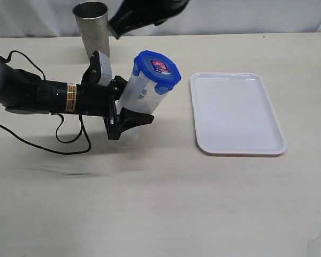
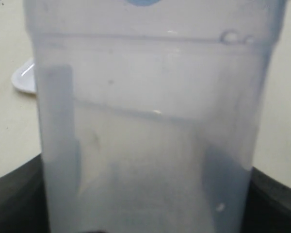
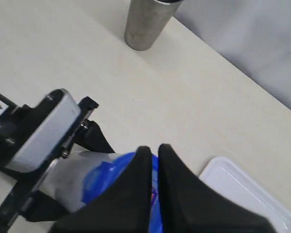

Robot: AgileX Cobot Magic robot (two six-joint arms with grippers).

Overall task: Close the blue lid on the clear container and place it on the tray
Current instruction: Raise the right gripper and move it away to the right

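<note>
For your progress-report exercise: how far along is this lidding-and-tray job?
Done: the blue lid sits on the clear container, though tab latching is unclear. In hand: the left gripper holds the container tilted, apart from the tray. Left: setting it on the tray.

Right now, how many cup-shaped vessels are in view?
2. The clear container, blue lid on, is held tilted in the left gripper; the steel cup stands upright behind it, near the far edge of the table. Nothing suggests another is hidden.

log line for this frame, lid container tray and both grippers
blue lid: on clear container | clear container: tilted, held in left gripper | tray: container not yet on it | right gripper: shut, holding nothing
</note>
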